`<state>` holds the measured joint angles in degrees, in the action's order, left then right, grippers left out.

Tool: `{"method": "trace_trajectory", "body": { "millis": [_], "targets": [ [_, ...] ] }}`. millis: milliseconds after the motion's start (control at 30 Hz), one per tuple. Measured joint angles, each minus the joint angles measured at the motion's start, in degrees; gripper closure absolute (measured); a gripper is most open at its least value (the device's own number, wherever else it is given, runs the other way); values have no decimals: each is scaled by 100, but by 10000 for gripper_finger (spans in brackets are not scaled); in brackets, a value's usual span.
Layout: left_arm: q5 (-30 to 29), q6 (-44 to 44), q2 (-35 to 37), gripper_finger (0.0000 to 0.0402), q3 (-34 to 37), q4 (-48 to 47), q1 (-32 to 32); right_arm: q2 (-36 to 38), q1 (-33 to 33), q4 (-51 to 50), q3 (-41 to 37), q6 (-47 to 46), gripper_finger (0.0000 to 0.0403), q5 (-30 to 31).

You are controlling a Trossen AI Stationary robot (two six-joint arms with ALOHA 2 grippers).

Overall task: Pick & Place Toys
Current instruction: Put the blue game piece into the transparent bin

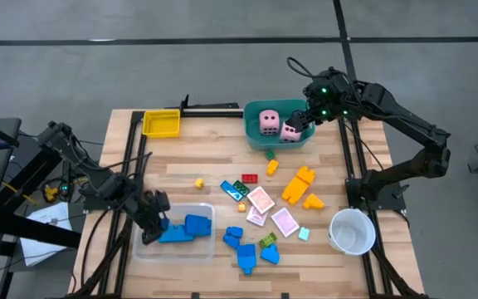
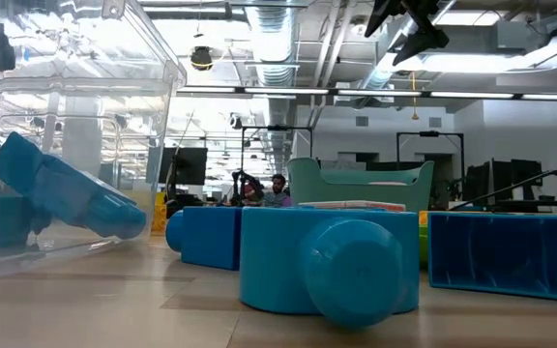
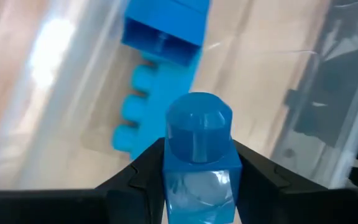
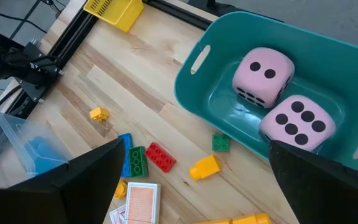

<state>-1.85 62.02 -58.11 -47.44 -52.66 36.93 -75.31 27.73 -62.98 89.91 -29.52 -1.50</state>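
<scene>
- Left claw (image 3: 197,180): clamped on a blue block (image 3: 199,146), positioned over the clear tray (image 1: 143,247) (other blue blocks (image 1: 187,227) lie inside).
- Right claw (image 1: 299,124): jaws wide, holding nothing, above the teal tub (image 1: 256,137).
- Two pink dice (image 4: 283,102): resting in the tub, touching.
- Bench (image 1: 197,166): remaining blocks (image 1: 299,184) and cards (image 1: 260,201) scattered mid-surface, near a white cup (image 1: 353,231).

Overhead, table-level, two wrist views

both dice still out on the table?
No: both pink dice sit inside the teal tub, side by side, with the open right end effector above them.
</scene>
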Motion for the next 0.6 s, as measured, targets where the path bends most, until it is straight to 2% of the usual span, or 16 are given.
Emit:
{"method": "trace_trajectory", "body": {
  "millis": [233, 600],
  "targets": [
    [-775, 254, 0, 264, 0, -586, -3, 0, 0, 0, 0, 0, 17, 0],
    [-824, 258, 0, 262, 0, -599, -4, 0, 0, 43, 0, 0, 17, 22]
  ]
}}
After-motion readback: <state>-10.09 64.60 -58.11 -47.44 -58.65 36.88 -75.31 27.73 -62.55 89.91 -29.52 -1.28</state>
